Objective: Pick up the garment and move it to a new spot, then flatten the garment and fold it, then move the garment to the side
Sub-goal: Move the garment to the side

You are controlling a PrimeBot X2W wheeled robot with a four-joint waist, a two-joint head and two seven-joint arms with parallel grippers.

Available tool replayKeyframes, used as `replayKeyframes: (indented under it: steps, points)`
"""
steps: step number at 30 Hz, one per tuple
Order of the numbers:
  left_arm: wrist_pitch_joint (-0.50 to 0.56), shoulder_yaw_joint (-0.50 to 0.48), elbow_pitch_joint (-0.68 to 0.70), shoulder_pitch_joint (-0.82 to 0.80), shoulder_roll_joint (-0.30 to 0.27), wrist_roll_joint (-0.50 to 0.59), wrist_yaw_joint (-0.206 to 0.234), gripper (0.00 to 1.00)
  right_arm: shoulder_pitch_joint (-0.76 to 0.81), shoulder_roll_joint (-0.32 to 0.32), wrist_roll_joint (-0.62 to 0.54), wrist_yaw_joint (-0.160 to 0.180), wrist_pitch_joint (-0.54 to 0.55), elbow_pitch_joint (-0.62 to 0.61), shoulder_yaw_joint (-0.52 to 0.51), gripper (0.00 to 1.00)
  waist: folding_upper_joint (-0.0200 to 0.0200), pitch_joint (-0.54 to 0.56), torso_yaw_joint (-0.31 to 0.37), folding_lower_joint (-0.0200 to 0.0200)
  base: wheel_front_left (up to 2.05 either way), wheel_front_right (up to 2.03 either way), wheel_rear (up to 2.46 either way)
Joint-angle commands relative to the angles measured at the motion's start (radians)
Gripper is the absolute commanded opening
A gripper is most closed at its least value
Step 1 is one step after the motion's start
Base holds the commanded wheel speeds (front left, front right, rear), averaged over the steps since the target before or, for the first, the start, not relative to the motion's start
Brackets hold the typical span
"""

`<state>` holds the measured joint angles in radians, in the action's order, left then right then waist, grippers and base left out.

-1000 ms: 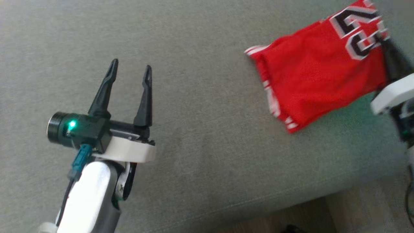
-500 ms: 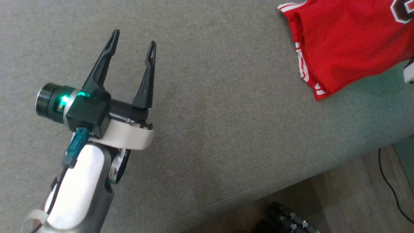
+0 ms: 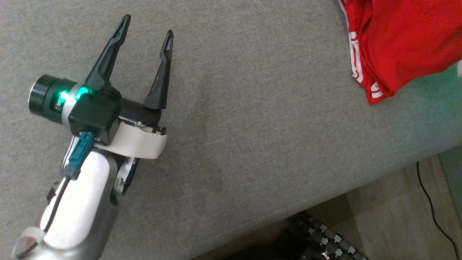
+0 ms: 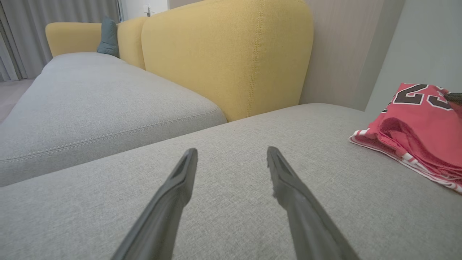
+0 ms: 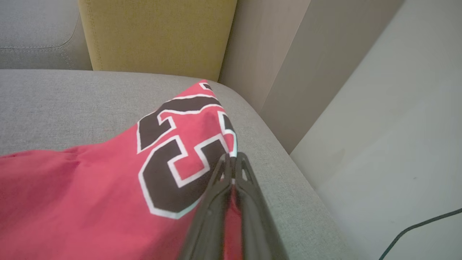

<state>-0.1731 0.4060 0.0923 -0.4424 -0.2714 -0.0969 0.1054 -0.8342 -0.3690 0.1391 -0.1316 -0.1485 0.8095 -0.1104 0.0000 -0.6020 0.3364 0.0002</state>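
Right gripper (image 5: 234, 157): fingers pressed together, pinching the edge of the red garment (image 5: 90, 187) just beside its black-and-white "23". Red fabric shows between the 2 fingers. I cannot tell whether the pinched edge is clear of the seat. From the fingers, the garment spreads toward 9 o'clock over the grey seat cushion (image 5: 54, 104). The yellow backrest (image 5: 155, 36) is at 11 o'clock and a pale wall (image 5: 379, 108) at 2 o'clock.

Left gripper (image 3: 148, 24): jaws wide apart, nothing between them. It hangs over bare cushion at 9 o'clock of the head view, fingers pointing near 12 o'clock, well apart from the garment. The garment sits at 2 o'clock in that view, with its white-striped hem turned toward 9 o'clock. In the left wrist view it lies bunched on the cushion at 3 o'clock.

The wood floor (image 3: 389, 202) is at 5 o'clock, with a thin black cable (image 3: 431, 202) on it and a dark studded object (image 3: 325, 238) at 6 o'clock.

Against 1 second ago: the whole head view has shifted, so the camera moved. The garment was nearer mid-frame then, with its number and the right gripper's dark fingers at its 3 o'clock end; now the frame edge cuts it short of the number. The left gripper is higher in the frame, jaws unchanged. More floor is in view.
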Motion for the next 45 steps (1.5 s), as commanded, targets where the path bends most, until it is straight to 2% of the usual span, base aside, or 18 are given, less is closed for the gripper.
replayKeyframes:
  steps: [1, 2, 3, 4, 6, 7, 13, 17, 26, 35, 40, 45]
  points:
    - [0.001, -0.029, 0.035, -0.029, -0.018, 0.006, -0.002, 1.0, -0.009, -0.015, -0.013, 0.001, -0.019, -0.012, -0.004, 0.12, 0.0, 0.001, -0.001, -0.0002, 0.0, 0.0, 0.0]
    - [0.0, -0.03, 0.032, -0.029, -0.019, 0.004, -0.002, 1.0, -0.013, -0.011, -0.02, 0.001, -0.027, 0.0, -0.007, 0.16, 0.0, 0.004, -0.002, -0.0002, 0.0, 0.0, 0.0]
    - [-0.002, -0.03, 0.029, -0.028, -0.02, 0.002, -0.002, 1.0, -0.016, -0.007, -0.026, 0.001, -0.033, 0.011, -0.009, 0.25, 0.0, 0.007, -0.003, -0.0002, 0.0, 0.0, 0.0]
    - [-0.004, -0.031, 0.025, -0.026, -0.02, 0.0, -0.001, 1.0, -0.018, -0.002, -0.032, 0.001, -0.04, 0.02, -0.013, 0.42, 0.0, 0.011, -0.004, -0.0002, 0.0, 0.0, 0.0]
    - [-0.009, -0.03, 0.018, -0.021, -0.017, -0.005, 0.002, 1.0, -0.013, 0.008, -0.04, 0.001, -0.051, 0.039, -0.021, 0.87, 0.0, 0.026, -0.008, -0.0002, 0.0, 0.0, 0.0]
    - [-0.013, -0.029, 0.013, -0.018, -0.014, -0.007, 0.004, 1.0, -0.008, 0.012, -0.044, 0.001, -0.057, 0.045, -0.025, 1.0, 0.0, 0.035, -0.01, -0.0002, 0.0, 0.0, 0.0]
    - [-0.04, -0.035, -0.02, 0.018, 0.001, -0.033, 0.02, 1.0, 0.061, 0.034, -0.045, 0.001, -0.089, 0.05, -0.059, 1.0, 0.0, 0.11, -0.026, -0.0002, 0.0, 0.0, 0.0]
    - [-0.057, -0.046, -0.048, 0.065, 0.018, -0.06, 0.039, 1.0, 0.146, 0.059, -0.033, 0.001, -0.103, -0.006, -0.061, 1.0, 0.0, 0.173, -0.045, -0.0002, 0.0, 0.0, 0.0]
    - [-0.082, -0.076, -0.115, 0.168, 0.056, -0.113, 0.075, 1.0, 0.413, 0.174, -0.017, 0.001, -0.106, -0.334, -0.039, 1.0, 0.0, 0.288, -0.142, -0.0002, 0.0, 0.0, 0.0]
    - [-0.088, -0.125, -0.142, 0.244, 0.073, -0.133, 0.098, 1.0, 0.642, 0.275, -0.018, 0.001, 0.001, -0.681, 0.023, 1.0, 0.0, 0.379, -0.276, -0.0002, 0.0, 0.0, 0.0]
    - [-0.088, -0.169, -0.133, 0.292, 0.074, -0.133, 0.105, 1.0, 0.737, 0.3, -0.008, 0.001, 0.056, -0.809, 0.046, 1.0, 0.0, 0.418, -0.323, -0.0002, 0.0, 0.0, 0.0]
    - [-0.089, -0.197, -0.139, 0.346, 0.076, -0.135, 0.093, 1.0, 0.796, 0.308, -0.007, 0.001, 0.096, -0.871, 0.075, 1.0, 0.0, 0.468, -0.342, -0.0002, 0.0, 0.0, 0.0]
